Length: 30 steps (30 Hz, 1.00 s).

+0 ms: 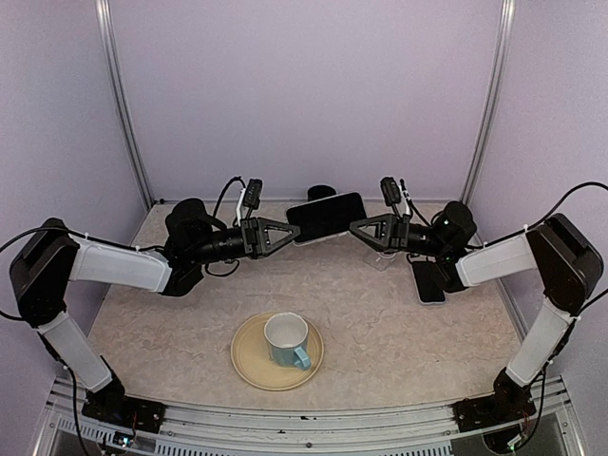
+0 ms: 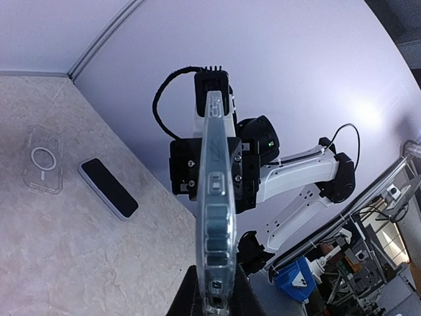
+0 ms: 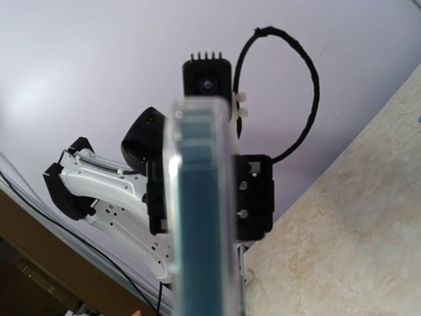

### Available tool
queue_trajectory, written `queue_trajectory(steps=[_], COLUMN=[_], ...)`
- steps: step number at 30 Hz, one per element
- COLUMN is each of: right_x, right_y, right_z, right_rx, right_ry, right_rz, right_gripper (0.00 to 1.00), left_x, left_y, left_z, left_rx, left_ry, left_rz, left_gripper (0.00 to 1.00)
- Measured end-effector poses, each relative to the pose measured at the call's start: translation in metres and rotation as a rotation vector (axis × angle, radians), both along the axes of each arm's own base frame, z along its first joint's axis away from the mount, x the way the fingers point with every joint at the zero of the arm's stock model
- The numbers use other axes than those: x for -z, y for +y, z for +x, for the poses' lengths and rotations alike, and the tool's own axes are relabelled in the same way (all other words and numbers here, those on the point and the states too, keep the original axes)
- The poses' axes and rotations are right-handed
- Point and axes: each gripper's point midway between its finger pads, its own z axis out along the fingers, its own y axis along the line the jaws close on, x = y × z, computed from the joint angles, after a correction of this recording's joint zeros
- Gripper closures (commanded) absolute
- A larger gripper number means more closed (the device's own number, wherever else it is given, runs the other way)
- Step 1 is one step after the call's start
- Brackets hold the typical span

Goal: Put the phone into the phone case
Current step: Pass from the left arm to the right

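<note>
Phone [image 1: 328, 217], in the top view, is held above the table [image 1: 399, 332] between both arms; the left gripper [image 1: 288, 232] is clamped on one end, the right gripper [image 1: 354, 227] on the other. In the left wrist view, the phone is seen edge-on; a clear case [image 2: 43, 168] and a second phone [image 2: 108, 188] are laid just beside each other on the table. In the right wrist view, the phone is blurred, edge-on.

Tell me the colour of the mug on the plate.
Pale blue mug, whitish inside; clearest in the top external view.
</note>
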Motion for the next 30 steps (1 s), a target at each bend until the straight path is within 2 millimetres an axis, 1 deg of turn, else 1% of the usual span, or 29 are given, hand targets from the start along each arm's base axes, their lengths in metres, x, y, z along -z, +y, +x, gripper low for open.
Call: queue_trajectory(steps=[1,3,5,9,14,18,21,27,30], right_x=[0.000,0.001,0.003,0.006,0.010,0.012,0.009,0.004,0.006], right_y=[0.000,0.001,0.001,0.002,0.003,0.004,0.004,0.004,0.004], right_z=[0.000,0.000,0.001,0.002,0.000,-0.005,-0.008,-0.017,-0.020], right_rx=[0.000,0.002,0.004,0.004,-0.012,-0.041,-0.055,-0.090,-0.109], right_ry=[0.000,0.006,0.014,0.033,0.040,0.038,0.017,-0.024,-0.033], right_rz=[0.000,-0.003,-0.009,-0.023,-0.048,-0.090,-0.118,-0.156,-0.174], right_gripper=[1.00,1.00,1.00,1.00,1.00,1.00,1.00,1.00,1.00], left_x=[0.000,-0.001,-0.002,-0.001,-0.004,-0.004,-0.004,-0.003,-0.004], left_y=[0.000,0.000,0.000,0.003,0.008,0.015,0.019,0.016,0.014], left_z=[0.000,0.000,0.000,0.000,-0.002,0.001,0.001,0.003,0.003], left_rx=[-0.001,0.000,0.001,0.000,0.008,0.004,0.008,0.034,0.049], left_ry=[-0.003,-0.015,-0.023,-0.033,-0.053,-0.069,-0.077,-0.092,-0.104], left_rz=[0.000,-0.002,-0.002,0.007,0.021,0.040,0.060,0.107,0.128], left_gripper=[0.56,0.40,0.33,0.29,0.25,0.24,0.24,0.24,0.24])
